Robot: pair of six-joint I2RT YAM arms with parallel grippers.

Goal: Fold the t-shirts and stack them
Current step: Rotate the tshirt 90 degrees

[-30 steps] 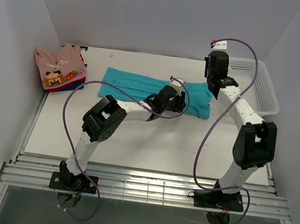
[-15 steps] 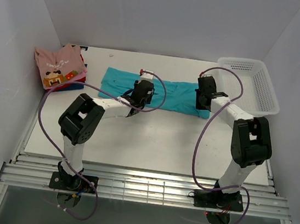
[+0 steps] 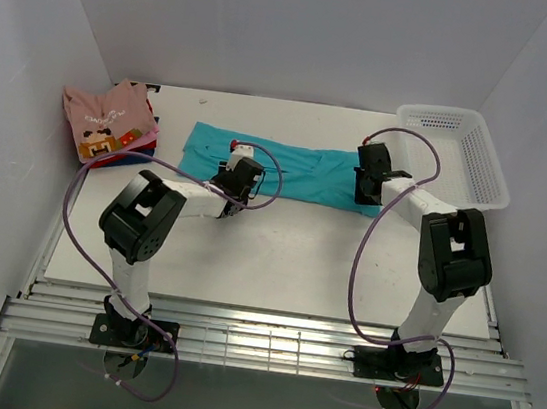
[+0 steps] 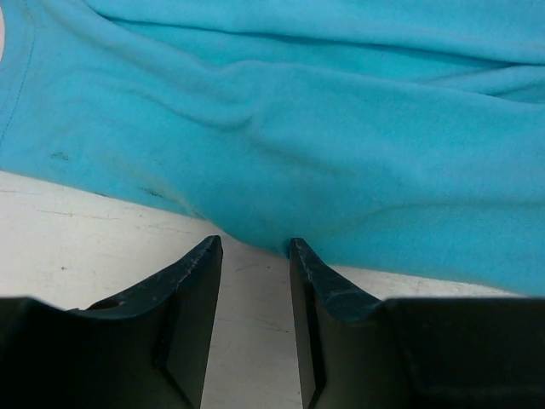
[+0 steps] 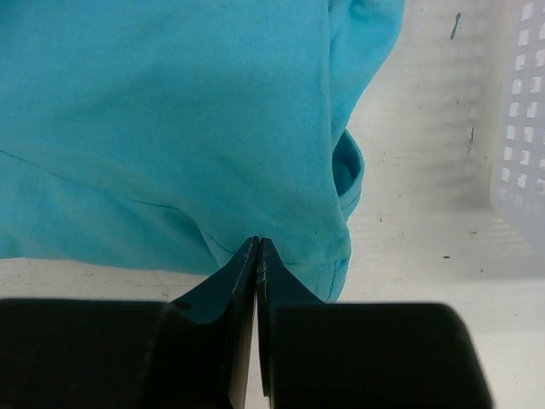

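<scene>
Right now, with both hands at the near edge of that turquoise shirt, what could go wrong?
1. The left hand is open, the teal t-shirt's hem barely at its tips; closing there might catch a sliver or miss.
2. The right hand is shut at the hem; whether it holds cloth is unclear, and a weak pinch could slip, skewing the fold.
3. The white mesh basket sits near the right hand; a wide swing might bump it.

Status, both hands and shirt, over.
Left hand open at near hem of teal cloth t-shirt. Right hand shut at its corner. White plastic mesh basket apart.
</scene>
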